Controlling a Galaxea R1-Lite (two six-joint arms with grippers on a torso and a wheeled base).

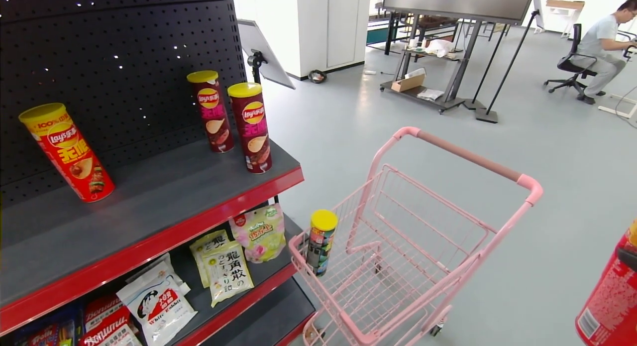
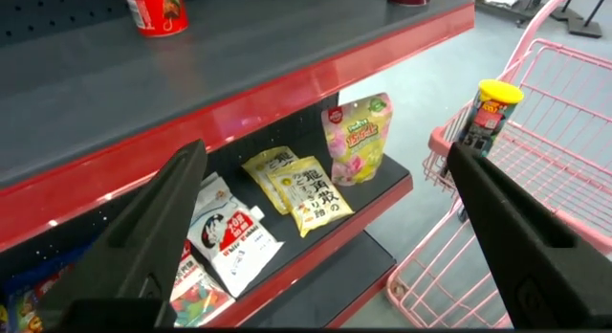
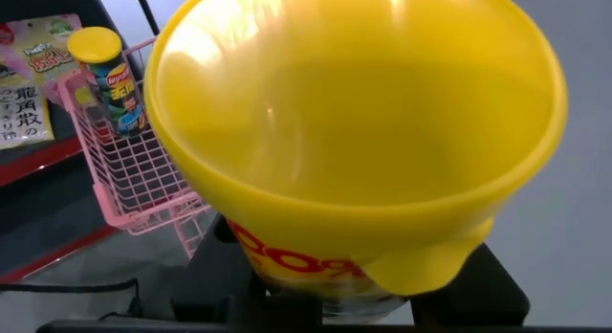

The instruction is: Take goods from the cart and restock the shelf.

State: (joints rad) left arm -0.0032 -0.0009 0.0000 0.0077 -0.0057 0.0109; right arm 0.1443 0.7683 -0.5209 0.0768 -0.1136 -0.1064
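A red chip can with a yellow lid stands in my right gripper, which is shut on its body; the same can shows at the lower right edge of the head view, right of the pink cart. A dark chip can with a yellow lid stands upright in the cart's front corner nearest the shelf. On the shelf's top board stand a red can and two dark red cans. My left gripper hangs open and empty before the lower shelf, left of the cart.
Several snack bags lie on the lower shelf board. The shelf's red front lip runs close to the cart's corner. Bare grey floor lies right of and behind the cart. A stand and a trolley are far back.
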